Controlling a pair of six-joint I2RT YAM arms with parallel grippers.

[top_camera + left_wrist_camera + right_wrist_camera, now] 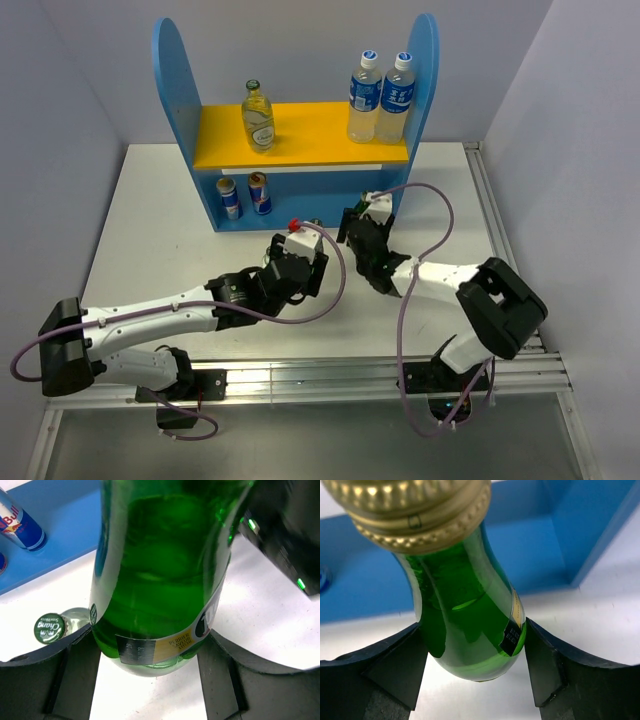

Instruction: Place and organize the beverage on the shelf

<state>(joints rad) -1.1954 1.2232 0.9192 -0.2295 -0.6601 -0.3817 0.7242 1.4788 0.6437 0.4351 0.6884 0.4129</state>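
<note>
Your left fingers (75, 665) clamped on yellow-labelled dark green glass bottle (160, 570), at white table (150, 230) just in front of blue two-level shelf (175, 80). Your right fingers (395, 665) gripping gold-capped dark green glass bottle (465, 610) near shelf's right front corner. Left bottle is off table; can't tell if right one is. Green-capped clear glass bottle (50, 628) stands just beside left fingers. Other clear glass bottle (258, 115) on yellow upper board (320, 135), left side. Slim blue-and-silver cans (229, 198) (259, 193) on lower level, left.
</note>
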